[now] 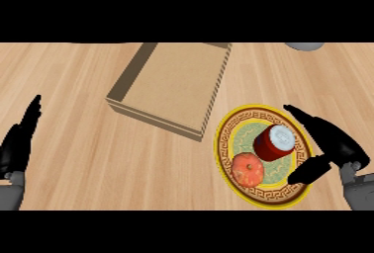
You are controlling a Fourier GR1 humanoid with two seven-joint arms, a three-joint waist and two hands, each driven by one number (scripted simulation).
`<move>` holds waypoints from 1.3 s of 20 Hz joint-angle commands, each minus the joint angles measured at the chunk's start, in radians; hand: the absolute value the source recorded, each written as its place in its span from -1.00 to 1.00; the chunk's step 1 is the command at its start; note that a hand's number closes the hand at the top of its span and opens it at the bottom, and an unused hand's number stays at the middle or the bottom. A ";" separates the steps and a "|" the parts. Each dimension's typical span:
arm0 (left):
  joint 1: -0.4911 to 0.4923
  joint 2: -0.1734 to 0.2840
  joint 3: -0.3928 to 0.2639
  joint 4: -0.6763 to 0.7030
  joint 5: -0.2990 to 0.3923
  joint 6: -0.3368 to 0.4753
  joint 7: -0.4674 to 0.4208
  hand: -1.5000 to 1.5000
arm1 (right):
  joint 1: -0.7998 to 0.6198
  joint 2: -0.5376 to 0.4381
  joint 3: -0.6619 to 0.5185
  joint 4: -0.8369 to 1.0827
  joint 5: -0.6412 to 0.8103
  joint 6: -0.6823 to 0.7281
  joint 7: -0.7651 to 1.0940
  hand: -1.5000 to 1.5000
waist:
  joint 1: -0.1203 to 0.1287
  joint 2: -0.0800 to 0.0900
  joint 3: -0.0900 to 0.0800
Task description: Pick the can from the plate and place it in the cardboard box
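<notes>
Pale wooden counter (95,158) fills the frame. Nothing is done yet: the can (274,142), red with a silver top and tilted, lies on the plate (232,123) at lower right beside an orange fruit (248,169). The right hand (332,148) brackets it, spread, holding nothing. The cardboard box (164,111) waits upper centre. The left hand (18,143) rests open at left.

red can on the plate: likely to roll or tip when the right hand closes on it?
Probably some roll risk: the can looks tilted, its silver end facing up, and its round wall gives little to stop it. It likely stays stiff in a grasp. The orange fruit close beside it on the plate may get nudged as the right hand closes.
</notes>
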 commanded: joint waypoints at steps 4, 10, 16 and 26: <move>-0.008 -0.033 0.039 0.009 -0.053 -0.011 0.000 0.00 | -0.008 0.085 -0.061 0.037 0.066 0.031 -0.086 -1.00 | -0.001 0.000 0.000; 0.055 -0.025 0.083 -0.062 -0.019 -0.089 -0.003 0.00 | 0.008 0.147 -0.073 -0.060 0.071 0.076 -0.059 -1.00 | 0.000 -0.001 0.000; 0.006 -0.051 0.100 0.030 -0.082 -0.073 -0.043 0.00 | 0.051 0.198 -0.045 -0.204 0.101 0.169 0.067 -1.00 | -0.005 -0.001 0.000; 0.028 -0.077 0.107 -0.067 -0.098 -0.092 0.024 0.00 | -0.036 0.285 -0.023 0.106 0.256 0.124 0.025 -1.00 | 0.003 0.000 0.000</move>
